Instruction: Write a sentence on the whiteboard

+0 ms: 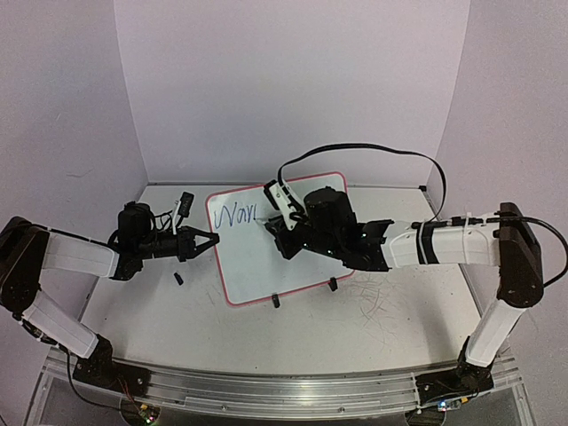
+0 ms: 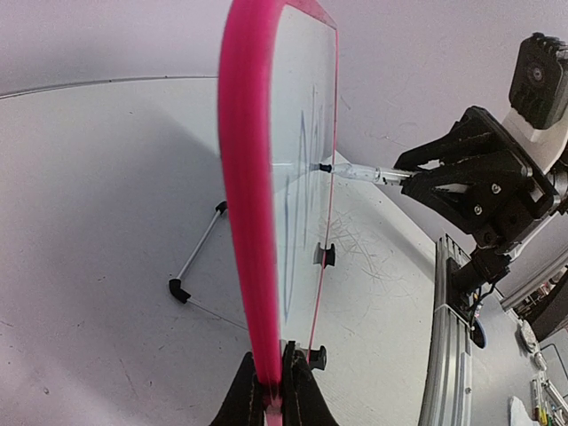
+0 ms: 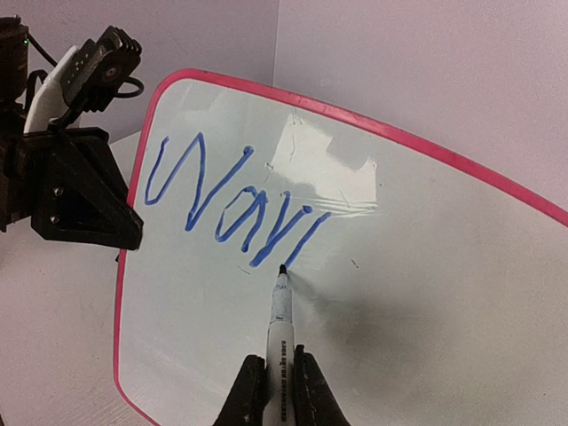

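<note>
A small whiteboard (image 1: 266,262) with a pink-red frame stands tilted back on its wire stand (image 2: 201,251), near the middle of the white table (image 1: 382,311) and close to the back wall. The left gripper (image 2: 275,390) is clamped tight on the board's left frame edge, bracing it. The right gripper (image 3: 277,383) is closed around a marker (image 3: 280,315). Its dark tip meets the board just below the newest blue stroke, though the wrist view does not show clearly whether it is pressing or just off the surface.

The sentence (image 3: 226,200) is barely begun: a large slanted W and a few more strokes run along the board's top left.

The first word appears to be in hand, with most of the writing left to do. The next move likely calls for light, even pressure carried rightward, so the board is not pushed back on its stand.

Blank board lies open to the right of the letters and below them. The top frame edge is near the writing, and the left gripper sits just beside the W, so leftward room is tight.
</note>
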### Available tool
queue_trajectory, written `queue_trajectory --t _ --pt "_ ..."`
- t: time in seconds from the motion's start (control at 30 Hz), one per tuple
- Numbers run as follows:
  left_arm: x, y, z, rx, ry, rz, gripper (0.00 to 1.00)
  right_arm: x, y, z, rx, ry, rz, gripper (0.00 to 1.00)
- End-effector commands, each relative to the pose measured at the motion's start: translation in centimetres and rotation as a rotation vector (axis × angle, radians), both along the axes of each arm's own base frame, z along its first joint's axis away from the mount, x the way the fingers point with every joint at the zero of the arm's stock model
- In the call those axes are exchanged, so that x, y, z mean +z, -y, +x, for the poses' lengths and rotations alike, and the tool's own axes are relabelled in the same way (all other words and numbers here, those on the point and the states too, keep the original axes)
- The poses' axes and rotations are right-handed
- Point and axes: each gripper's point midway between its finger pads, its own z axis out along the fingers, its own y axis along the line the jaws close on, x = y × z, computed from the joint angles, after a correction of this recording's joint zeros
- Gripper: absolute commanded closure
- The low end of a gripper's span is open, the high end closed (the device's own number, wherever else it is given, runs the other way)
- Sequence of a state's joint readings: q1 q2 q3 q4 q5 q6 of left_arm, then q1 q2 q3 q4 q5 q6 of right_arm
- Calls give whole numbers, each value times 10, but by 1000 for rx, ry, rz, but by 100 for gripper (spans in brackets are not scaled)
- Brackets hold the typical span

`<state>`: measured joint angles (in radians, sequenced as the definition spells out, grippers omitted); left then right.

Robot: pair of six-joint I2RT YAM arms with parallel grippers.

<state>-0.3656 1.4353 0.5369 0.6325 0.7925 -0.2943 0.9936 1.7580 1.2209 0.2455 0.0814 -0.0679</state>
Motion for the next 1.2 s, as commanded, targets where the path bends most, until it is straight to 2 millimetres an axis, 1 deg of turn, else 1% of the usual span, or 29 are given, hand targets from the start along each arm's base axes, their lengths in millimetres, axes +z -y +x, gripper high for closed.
queue_trajectory --t 0.0,0.47,0.7,0.87,1.03,1.17 --pt "23 -2 13 32 108 7 100 13 1 4 -28 12 37 100" --pt "22 -2 11 29 106 8 100 32 1 21 -94 52 82 100" --pt "21 -2 12 29 106 9 100 39 2 28 -112 65 93 100" --pt "21 -1 12 28 106 10 100 41 9 33 -152 73 96 100" --pt "20 -2 12 28 104 11 100 43 14 34 -178 77 97 100" --pt "21 -1 12 29 107 10 100 42 16 29 -166 65 100 100"
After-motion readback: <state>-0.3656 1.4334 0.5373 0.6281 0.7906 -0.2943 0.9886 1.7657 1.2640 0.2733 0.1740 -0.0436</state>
